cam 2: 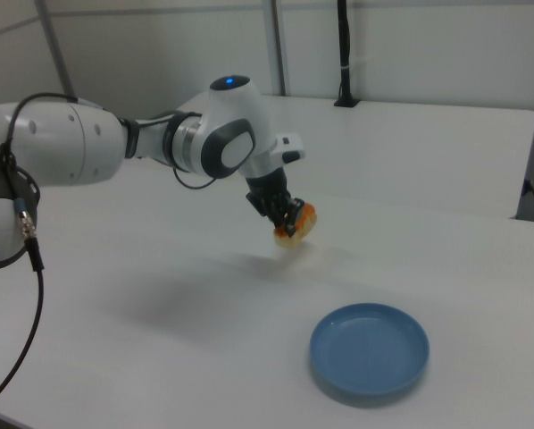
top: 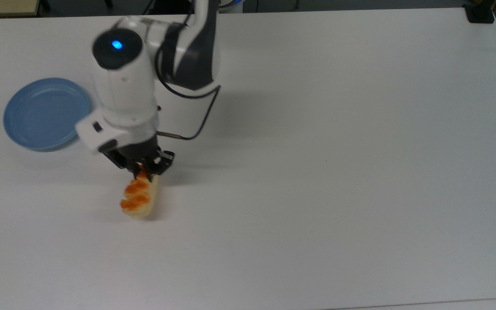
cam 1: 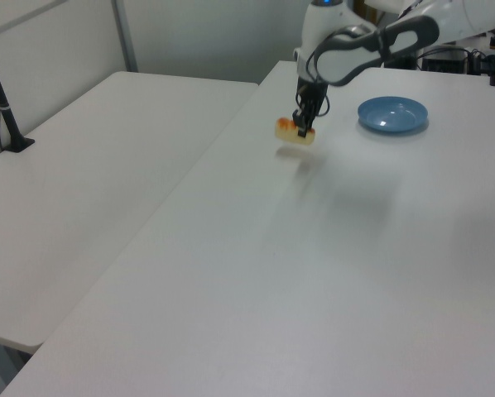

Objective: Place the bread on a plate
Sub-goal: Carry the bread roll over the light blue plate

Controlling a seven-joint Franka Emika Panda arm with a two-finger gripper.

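— What do we have, starting from the biggest thing?

— We see a wide white table [top: 338,150], with a second white table [cam 1: 90,182] beside it on the left view's left. On the first one lies the plate [top: 46,113], round and light blue, near the top view's left edge. We find nothing in it; its faint rings show bare.

— And the arm?

— The white arm [top: 123,90] reaches over the table between the plate and the table's middle, and in the top view its body overlaps the plate's right rim. Its black cable [top: 192,129] loops off to the top view's right.

— Where is the bread?

— The bread [top: 138,197] hangs clear of the table, with its shadow lying apart beneath it in the left view. The gripper [top: 144,170] is clamped on one end of it, and the loaf juts out from there.

— Does anything stand between bread and plate?

— We see bare tabletop there in the right view. The bread [cam 2: 296,223] sits well apart from the plate [cam 2: 369,351].
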